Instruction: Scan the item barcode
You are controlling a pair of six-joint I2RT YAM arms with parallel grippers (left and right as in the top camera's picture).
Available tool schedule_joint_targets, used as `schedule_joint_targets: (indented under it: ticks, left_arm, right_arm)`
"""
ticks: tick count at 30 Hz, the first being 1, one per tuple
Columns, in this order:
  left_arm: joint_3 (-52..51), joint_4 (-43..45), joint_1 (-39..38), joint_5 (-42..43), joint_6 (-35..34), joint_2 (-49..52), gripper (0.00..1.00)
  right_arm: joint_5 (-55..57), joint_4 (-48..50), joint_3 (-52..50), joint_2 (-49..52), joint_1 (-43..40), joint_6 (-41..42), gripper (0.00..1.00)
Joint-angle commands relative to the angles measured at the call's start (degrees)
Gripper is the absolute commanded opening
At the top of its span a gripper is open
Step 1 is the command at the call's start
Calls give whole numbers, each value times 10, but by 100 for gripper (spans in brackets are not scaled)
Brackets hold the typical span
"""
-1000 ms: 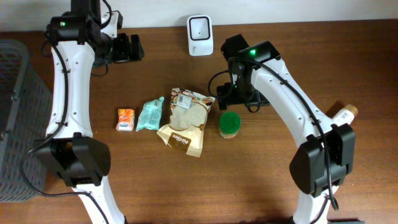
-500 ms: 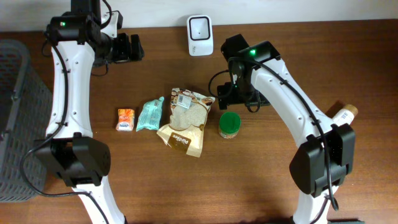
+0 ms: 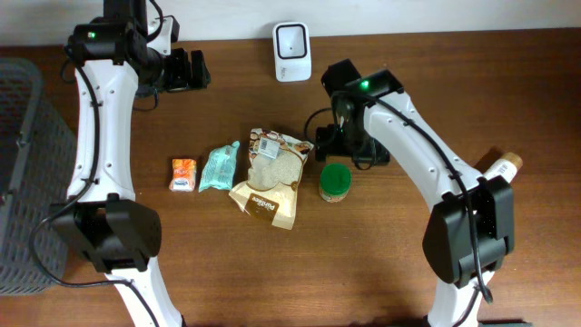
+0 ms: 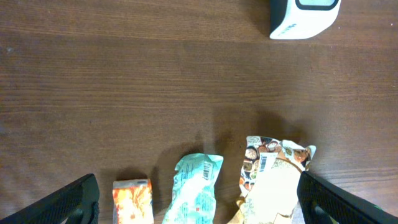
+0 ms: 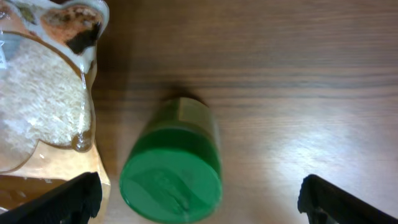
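Note:
Four items lie in a row mid-table: an orange packet [image 3: 184, 174], a teal pouch [image 3: 219, 167], a rice bag [image 3: 270, 177] with a barcode label near its top, and a green-lidded jar [image 3: 334, 183]. The white scanner [image 3: 291, 40] stands at the back edge. My right gripper [image 3: 348, 150] hangs open just above and behind the jar [image 5: 174, 171], whose lid sits below the spread fingers, untouched. My left gripper [image 3: 201, 69] is open at the back left, high over the table, holding nothing. Its view looks down on the packet [image 4: 132, 200], pouch [image 4: 196, 186] and bag [image 4: 273, 180].
A grey mesh basket [image 3: 23, 173] fills the left edge. A white bottle with a tan cap [image 3: 502, 167] lies at the right, beside my right arm's elbow. The scanner [image 4: 305, 15] shows at the top right of the left wrist view.
My right arm has shifted slightly, its wrist lowering a little above the jar. The left arm and all items have stayed put.

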Motion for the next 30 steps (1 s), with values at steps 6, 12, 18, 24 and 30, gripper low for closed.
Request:
schedule_joint_targets:
  ticks: [6, 12, 18, 24, 30]
  left_arm:
    - [7, 0, -1, -4, 5, -15, 99]
    - [7, 0, -1, -4, 5, -15, 99]
    - [7, 0, -1, -4, 5, -15, 99]
    - [7, 0, -1, -4, 5, -15, 99]
    - [7, 0, -1, -4, 5, -15, 99]
  right_arm:
    - [-36, 78, -88, -7, 43, 7, 99]
    - [-33, 97, -115, -7, 39, 37, 96]
    - [-33, 94, -115, -8, 39, 26, 85]
    - [-33, 90, -115, -8, 39, -9, 85]
    - [-33, 75, -115, -8, 39, -42, 85]
